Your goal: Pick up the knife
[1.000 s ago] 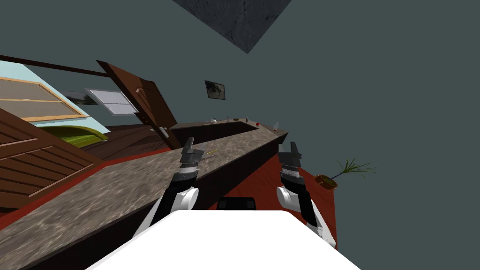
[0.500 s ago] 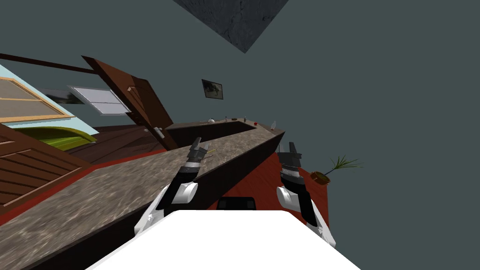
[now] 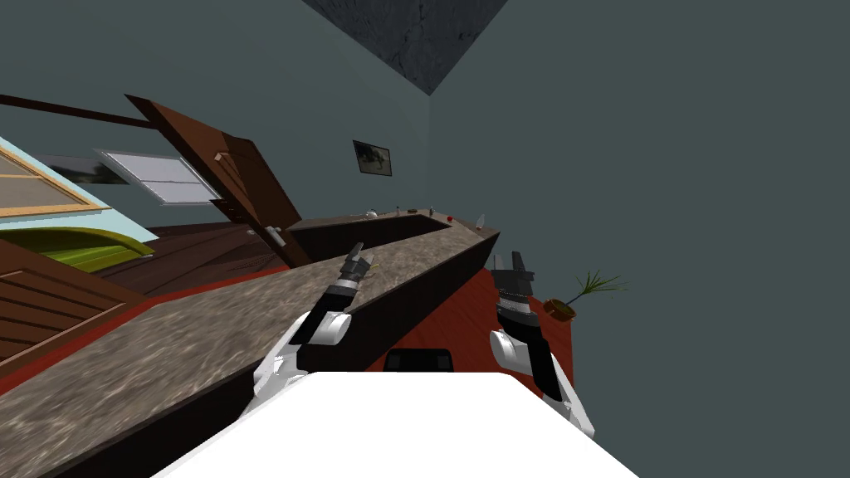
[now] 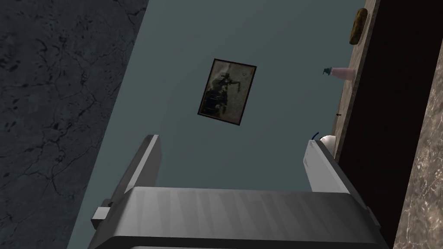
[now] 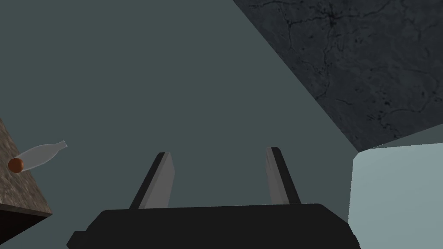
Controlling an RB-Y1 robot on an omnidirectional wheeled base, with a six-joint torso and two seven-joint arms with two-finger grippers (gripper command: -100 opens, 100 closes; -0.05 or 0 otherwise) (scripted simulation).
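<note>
Over counter (image 3: pixel 207 332) edge, left pincer (image 3: pixel 358 262) wide

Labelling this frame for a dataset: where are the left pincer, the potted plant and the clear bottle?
left pincer (image 4: pixel 232 140), left wrist view, midway between its open fingertips.
potted plant (image 3: pixel 560 309), head view, on the brown pot.
clear bottle (image 5: pixel 40 154), right wrist view, on its body.

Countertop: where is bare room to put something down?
The mottled brown stone countertop lies bare from the near end up to the left gripper. The far end is crowded: a clear bottle, a small red ball.
</note>
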